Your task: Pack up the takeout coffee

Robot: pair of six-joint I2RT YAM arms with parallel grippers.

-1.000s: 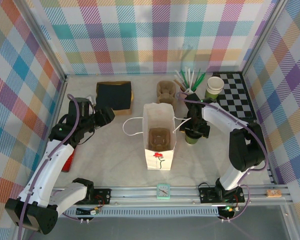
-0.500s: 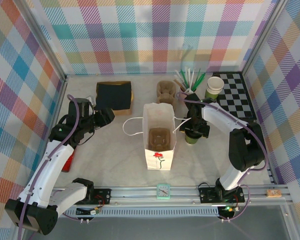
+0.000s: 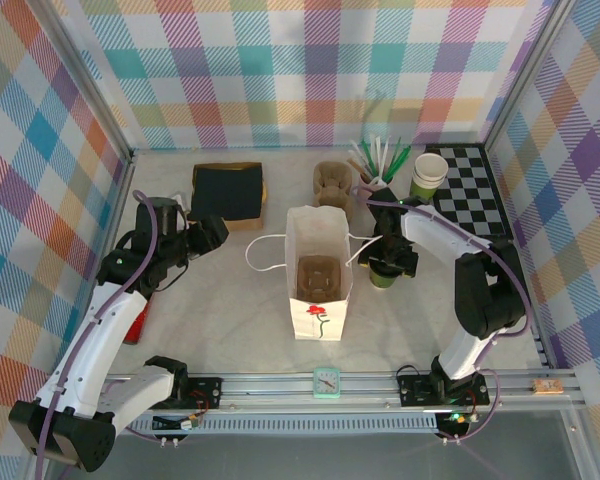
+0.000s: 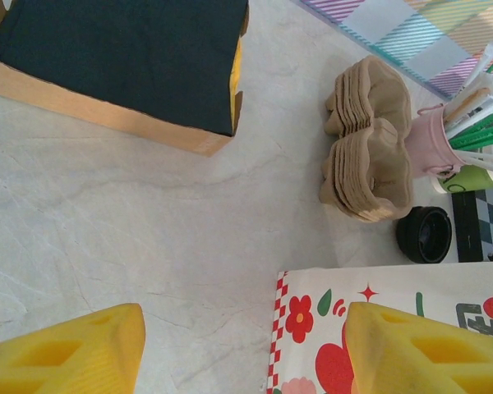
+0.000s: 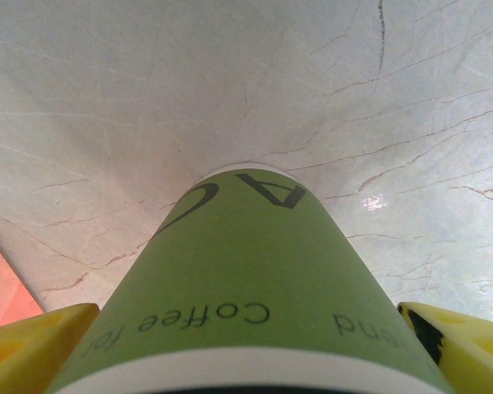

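- my right gripper (image 3: 385, 266) is down at the takeout coffee (image 3: 384, 276), which stands upright on the table (image 3: 230, 300) just to the right of the paper bag (image 3: 320, 318), outside it.
- in the right wrist view the cup's green side runs up between the two yellow fingers (image 5: 33, 341), and its base is flat on the marbled top.
- those jaws stand wide, one on each side of the cup. i cannot tell whether they actually press on it (one finger looks to be against the paper, the other is harder to judge).
- my left gripper (image 3: 212, 233) hangs over the table left of the bag, near the box of dark napkins (image 3: 228, 192). its jaws are apart with nothing between them.
- the bag is upright with its mouth open, and a brown moulded holder (image 3: 317, 277) sits in the bottom.
- behind the bag is a stack of brown carriers (image 3: 332, 182), with the pink cup of straws (image 4: 425, 148) just beside it and a lidless cup (image 3: 430, 172) further right.
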